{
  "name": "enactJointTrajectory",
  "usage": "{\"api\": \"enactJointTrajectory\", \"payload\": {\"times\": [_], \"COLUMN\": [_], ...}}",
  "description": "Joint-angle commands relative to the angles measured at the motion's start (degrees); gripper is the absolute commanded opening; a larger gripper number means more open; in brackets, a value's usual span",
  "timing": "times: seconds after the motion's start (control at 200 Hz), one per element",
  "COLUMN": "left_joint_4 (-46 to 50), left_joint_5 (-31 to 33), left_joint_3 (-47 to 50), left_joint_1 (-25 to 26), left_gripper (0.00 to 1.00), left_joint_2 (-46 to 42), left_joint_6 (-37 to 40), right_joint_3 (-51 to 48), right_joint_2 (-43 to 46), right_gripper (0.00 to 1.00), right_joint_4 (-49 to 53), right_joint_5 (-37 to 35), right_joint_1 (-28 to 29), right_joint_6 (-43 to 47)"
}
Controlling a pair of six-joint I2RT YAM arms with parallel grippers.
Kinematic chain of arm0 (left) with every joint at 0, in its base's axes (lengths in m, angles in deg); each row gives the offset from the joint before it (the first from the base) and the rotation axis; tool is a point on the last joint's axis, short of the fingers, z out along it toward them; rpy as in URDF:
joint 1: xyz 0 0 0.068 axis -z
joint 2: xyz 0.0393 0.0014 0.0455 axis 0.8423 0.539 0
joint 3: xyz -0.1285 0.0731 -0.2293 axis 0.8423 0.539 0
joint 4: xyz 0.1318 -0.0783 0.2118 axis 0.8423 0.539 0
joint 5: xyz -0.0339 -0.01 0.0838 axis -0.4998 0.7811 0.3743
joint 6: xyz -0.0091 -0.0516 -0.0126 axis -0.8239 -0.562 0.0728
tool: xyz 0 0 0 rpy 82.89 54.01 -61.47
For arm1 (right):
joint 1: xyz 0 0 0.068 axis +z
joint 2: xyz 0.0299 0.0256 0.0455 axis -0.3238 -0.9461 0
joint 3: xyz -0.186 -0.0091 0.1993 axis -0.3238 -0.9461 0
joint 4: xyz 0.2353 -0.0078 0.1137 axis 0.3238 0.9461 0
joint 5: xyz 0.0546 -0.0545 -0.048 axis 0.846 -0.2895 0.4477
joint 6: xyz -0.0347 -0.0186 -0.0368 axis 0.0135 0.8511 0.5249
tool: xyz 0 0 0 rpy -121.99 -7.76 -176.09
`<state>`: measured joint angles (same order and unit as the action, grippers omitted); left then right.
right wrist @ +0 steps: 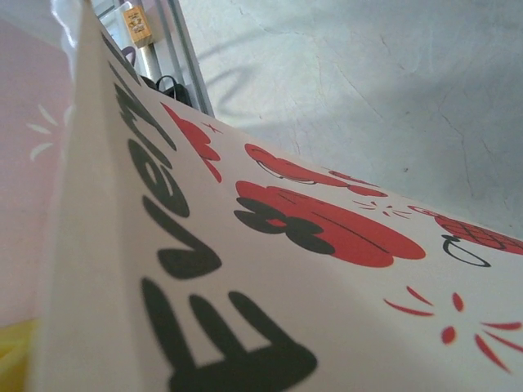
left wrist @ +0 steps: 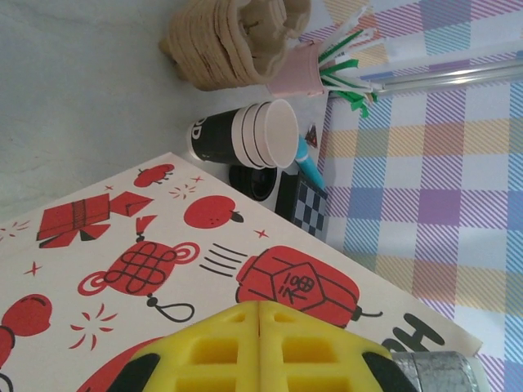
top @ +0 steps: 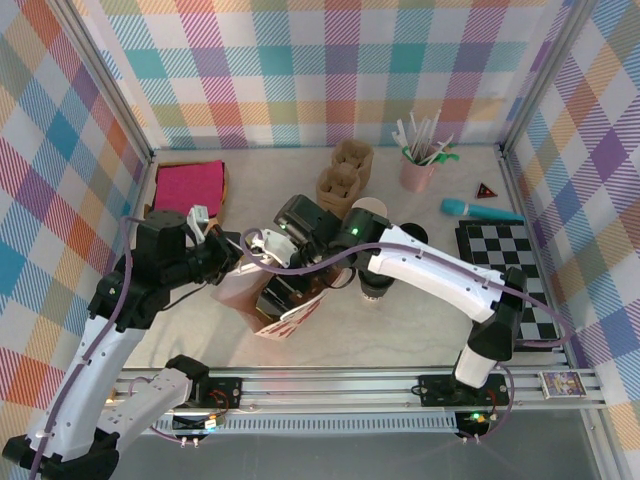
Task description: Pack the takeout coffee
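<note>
Currently your left tool (left wrist: 260,349) is closed tight and, by the look of it, pinches the rim of the bag (top: 286,318). The bag stands tilted on the bench (top: 410,335) between the two arms. Your right tool (top: 288,288) sits at the bag's mouth. Its wrist view looks along the printed paper wall from very close, with a sliver of yellow pad in the corner. From that you cannot tell whether its jaws are open or closed. The coffee is hidden. Judging by where the right tool is, it is most likely down inside the bag beneath it, but treat that as a guess.

Watch the exit. If you lift the right tool out at an angle, a finger could catch the paper wall and drag the bag over. A cup sitting crooked inside would then tip and leak past its lid. If the left tool lets go early, the tilted bag may flop, since nothing else seems to prop it.

Mind the swing-back too. The right forearm passes just above the black lids (top: 374,288) and close to the stack of empty cups (top: 368,210). A low sweep would knock them across the bench. Confirm the cup stands upright before you release anything.
</note>
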<state>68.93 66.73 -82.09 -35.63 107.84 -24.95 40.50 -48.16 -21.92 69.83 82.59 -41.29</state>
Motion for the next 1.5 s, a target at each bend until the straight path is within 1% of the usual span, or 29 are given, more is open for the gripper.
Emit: {"api": "enactJointTrajectory", "payload": {"times": [0.0, 0.03, 0.09, 0.135, 0.285, 0.485, 0.57, 0.65, 0.805, 0.895, 0.985, 1.07, 1.22, 1.495], "left_joint_4": [-3.07, -3.32, -3.64, -3.79, -4.15, -4.35, -4.43, -4.24, -3.82, -4.34, -4.41, -4.53, -3.57, -3.05], "left_joint_5": [6.53, 6.32, 5.88, 5.15, 3.29, 1.92, 1.45, 1.3, 1.21, 0.02, -0.57, -0.42, 0.77, 2.23], "left_joint_3": [-0.21, -0.03, 0.11, 0.04, -0.5, 0.87, 1.55, 1.53, 1.08, 1.28, 1.59, 2.02, 2.17, 2.39], "left_joint_1": [-3.92, -3.92, -4.01, -4.01, -3.96, -3.92, -3.92, -3.92, -3.92, -3.92, -3.92, -3.92, -3.92, -3.92], "left_gripper": [0.0, 0.0, 0.0, 0.0, 0.0, 0.0, 0.0, 0.0, 0.0, 0.0, 0.0, 0.0, 0.0, 0.0], "left_joint_2": [1.05, 0.93, 1.0, 1.1, 0.99, -0.04, -0.69, -1.29, -2.03, -1.71, -1.57, -1.69, -1.88, -1.2], "left_joint_6": [-0.71, -0.71, -0.46, -0.19, 1.02, 1.93, 2.14, 2.66, 3.16, 3.16, 3.25, 3.32, 3.94, 5.17], "right_joint_3": [-2.25, -2.74, -2.45, -1.63, 1.15, 2.9, 4.34, 6.34, 5.04, 7.19, 8.76, 8.5, 10.0, 16.01], "right_joint_2": [5.88, 6.14, 5.43, 4.31, 0.04, -3.84, -4.85, -5.89, -4.62, -5.46, -6.02, -5.56, -4.04, 0.4], "right_gripper": [1.0, 1.0, 0.99, 1.0, 1.0, 0.99, 0.99, 0.99, 1.0, 0.99, 0.99, 0.99, 0.99, 0.99], "right_joint_4": [4.04, 3.36, 3.2, 3.75, 5.02, 2.78, 3.16, 4.79, 2.23, 3.83, 3.64, 1.3, 0.76, 5.93], "right_joint_5": [9.17, 10.37, 15.21, 15.87, 9.56, 4.81, -2.31, -5.64, -9.0, -17.04, -19.54, -19.13, -18.58, -18.88], "right_joint_1": [0.39, -0.37, -2.53, -3.21, -3.18, -3.22, -3.2, -3.11, -2.9, -2.2, -1.79, -1.34, -1.03, -1.02], "right_joint_6": [6.76, 5.53, 2.64, 1.38, -1.95, -8.28, -12.99, -14.27, -14.83, -15.68, -16.44, -15.87, -14.49, -10.12]}}
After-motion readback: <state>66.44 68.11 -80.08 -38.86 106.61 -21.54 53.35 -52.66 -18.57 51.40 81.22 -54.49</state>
